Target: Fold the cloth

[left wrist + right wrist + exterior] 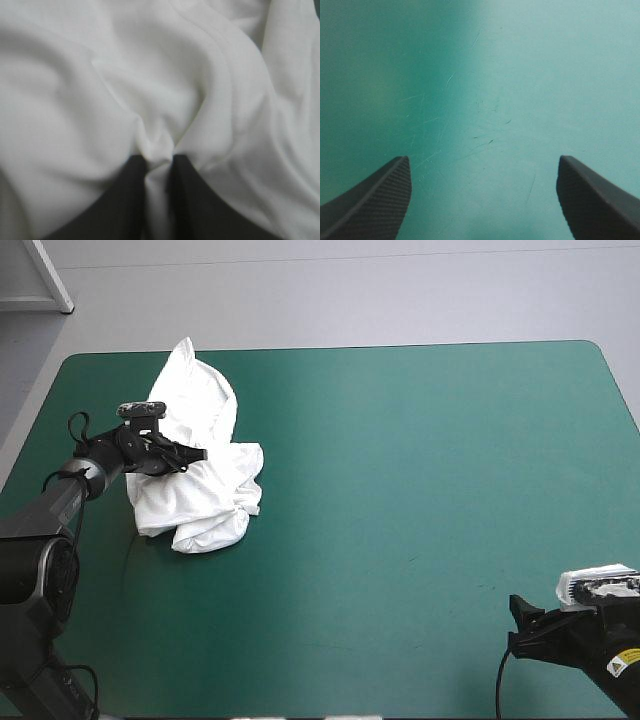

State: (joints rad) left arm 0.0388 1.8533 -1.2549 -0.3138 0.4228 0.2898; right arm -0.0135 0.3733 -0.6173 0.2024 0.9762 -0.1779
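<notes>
The white T-shirt [205, 455] lies in a crumpled heap on the left part of the teal-green table. My left gripper [192, 455] sits on the heap's middle, reaching in from the table's left side. In the left wrist view its black fingers [131, 185] are almost together, and a pinched ridge of the T-shirt [160, 100] runs between them; white cloth fills everything around them. My right gripper [522, 618] hangs well above the table's near right corner, far from the T-shirt. Its fingers [375, 200] stand wide apart with only bare cover between them.
The teal-green cover [420, 470] stretches bare from the heap to the right edge. Fine scratches mark the cover [485, 135] ahead of my right gripper.
</notes>
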